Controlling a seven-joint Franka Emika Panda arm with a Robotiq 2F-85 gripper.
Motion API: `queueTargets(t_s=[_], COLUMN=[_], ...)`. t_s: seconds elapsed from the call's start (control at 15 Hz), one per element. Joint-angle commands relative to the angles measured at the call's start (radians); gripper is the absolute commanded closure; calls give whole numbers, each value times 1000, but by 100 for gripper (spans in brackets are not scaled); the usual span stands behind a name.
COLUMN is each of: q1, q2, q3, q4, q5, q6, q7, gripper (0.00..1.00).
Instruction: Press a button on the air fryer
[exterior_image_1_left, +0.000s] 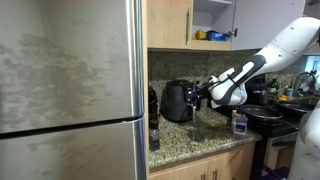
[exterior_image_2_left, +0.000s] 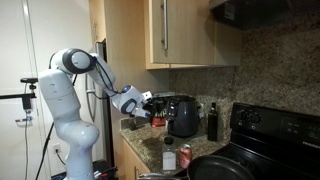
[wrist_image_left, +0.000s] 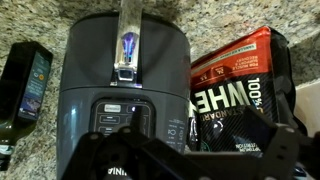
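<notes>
End effector (exterior_image_1_left: 197, 97) is in front of the air fryer (exterior_image_1_left: 178, 101).

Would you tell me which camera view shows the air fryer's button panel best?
The wrist view: the rounded, glossy black air fryer is close-up, its button panel facing the camera. In both exterior views the fryer is small, buttons indiscernible.

surface: granite countertop (exterior_image_1_left: 190, 135) | carries: air fryer (exterior_image_1_left: 178, 101), dark bottle (wrist_image_left: 25, 85), red-black whey bag (wrist_image_left: 235, 95), possibly a small jar (exterior_image_1_left: 239, 122)
</notes>
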Motion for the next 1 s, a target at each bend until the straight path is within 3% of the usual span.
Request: queueTargets(t_s=[0.0,0.2,0.27,0.33,0.4,0.67,0.73,0.8,0.87,0.93], q1=[77,37,-99,-115,-25,-36,-53,-144,-159,-141], q2=[36,20,30,40,5,5,18,19,20,24], q3=[-61,-44,48,53,0,7,20,85,94,90], q4=[31,87,102,103,80,83,78,69,64,60], q5=[-50,-60,-141,-153,-108,-118,-115,-191,-202,-138], q6=[67,27,20,17,19,19,19,14,15,18], q7=[64,58,120,132,97,107,87,149,147,83], gripper=[0,0,0,0,0,0,0,0,0,0])
